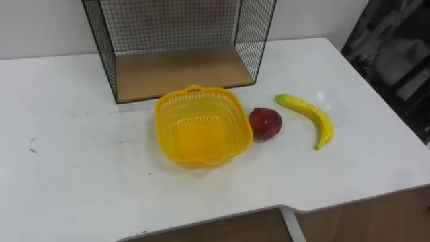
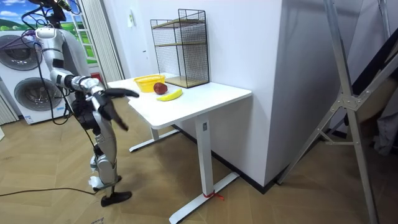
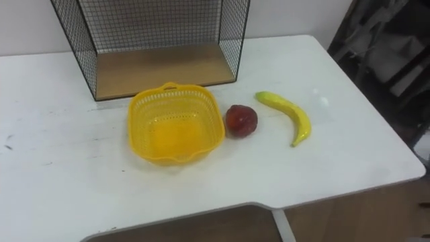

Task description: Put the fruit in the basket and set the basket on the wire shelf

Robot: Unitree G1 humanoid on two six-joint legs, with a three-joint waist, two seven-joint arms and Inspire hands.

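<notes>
The white worktop (image 1: 67, 175) is seen ahead of the raised hand (image 2: 132, 93), which is held out toward its near edge, while the lower hand (image 2: 123, 126) hangs below the worktop's level. Which is left and which right cannot be told, nor whether either is wide or closed; nothing is seen to be held.

Farthest beyond the raised hand, against the wall, the wire shelf (image 1: 181, 70) is stood, its wooden bottom board bare. Nearer the hand, just in front of the shelf, the yellow basket (image 1: 159, 128) is found empty. It is judged light and fairly stiff, likely to skid on the smooth top, and is best taken by its rim or the small tab at the back.

To the right of the basket, farther from the hand's line, the banana (image 1: 312, 114) is laid flat. It is judged soft and easily bruised, so a gentle hold at mid-length is advised.

Between the two, touching or nearly touching the basket's wall, the red apple (image 1: 266, 123) is set. It is judged firm and smooth, apt to roll, and should be enclosed round its middle.
</notes>
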